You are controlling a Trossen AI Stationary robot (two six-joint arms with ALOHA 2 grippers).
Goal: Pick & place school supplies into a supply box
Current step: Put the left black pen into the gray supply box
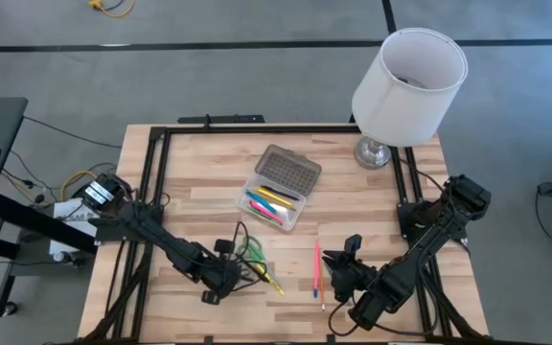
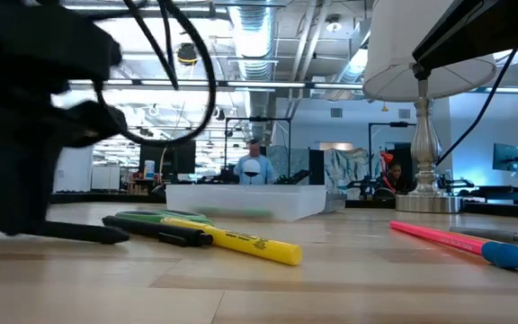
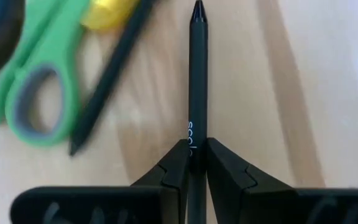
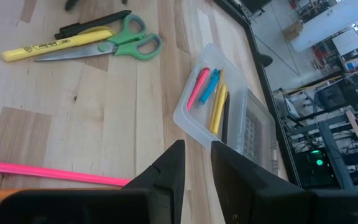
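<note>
The clear supply box [image 1: 276, 203] lies open near the table's middle, its grey dotted lid [image 1: 288, 171] folded back; pink, blue and yellow pens [image 4: 209, 93] lie in it. Green-handled scissors [image 3: 36, 74], a yellow highlighter [image 2: 241, 241] and a black pen [image 3: 107, 81] lie flat on the wood near the table's near edge. My left gripper [image 1: 233, 276] is among them, shut on another black pen [image 3: 197, 74]. A pink pencil [image 1: 316, 266] lies to their right. My right gripper [image 4: 196, 155] hovers beside the pencil, narrowly open and holding nothing. My left gripper pinches the black pen between its two fingers [image 3: 176, 165] at the printed part of the barrel [image 3: 197, 134], the fingers lying across it. The pen points straight ahead of the gripper, roughly level and low over the wood; whether it rests on the table I cannot tell.
A white-shaded lamp [image 1: 405, 81] stands at the table's far right corner, its metal base [image 2: 425, 200] on the wood. A black frame rail [image 1: 257, 127] edges the table. Bare wood lies between the box and the loose supplies.
</note>
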